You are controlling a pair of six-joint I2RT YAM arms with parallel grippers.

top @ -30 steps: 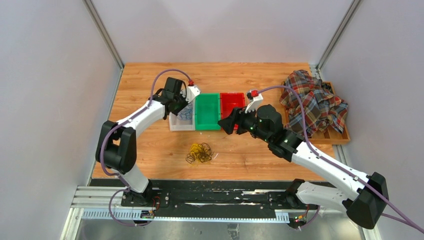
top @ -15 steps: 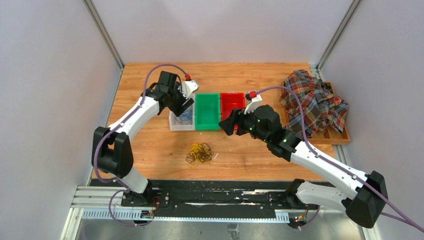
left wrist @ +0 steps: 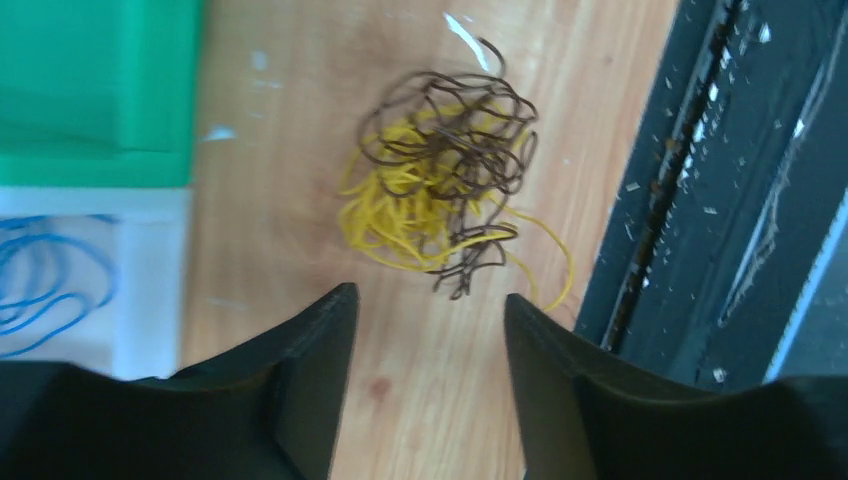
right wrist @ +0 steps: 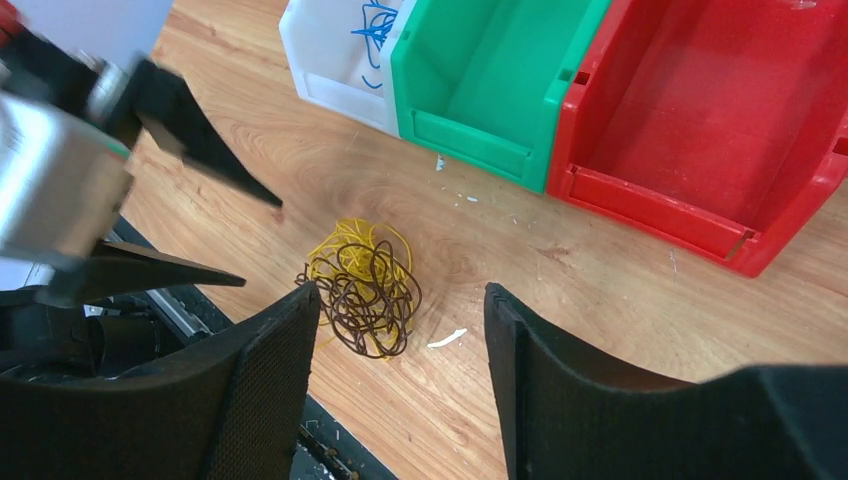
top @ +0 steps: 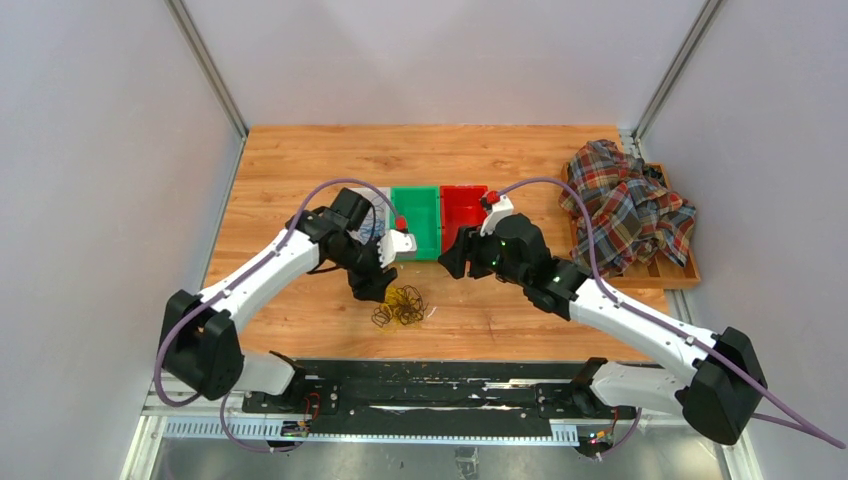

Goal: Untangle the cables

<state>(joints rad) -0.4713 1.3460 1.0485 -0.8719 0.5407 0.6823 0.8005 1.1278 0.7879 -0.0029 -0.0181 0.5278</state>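
The yellow and dark brown cables (left wrist: 440, 190) lie knotted in one small heap on the table (top: 300, 160), near its front edge and a little in front of the green bin (top: 415, 222). A blue cable (left wrist: 40, 290) lies in the white bin (left wrist: 150, 280). I judge the step in hand is reaching for the heap. My left gripper (left wrist: 428, 300) hangs just above it, jaws apart and empty. My right gripper (right wrist: 400, 292) is likewise open and empty, facing the heap from the other side. Next, each should pinch one colour and draw them gently apart.

left gripper (left wrist: 430, 300) jaws apart | right gripper (right wrist: 400, 300) jaws apart, apparently hovering
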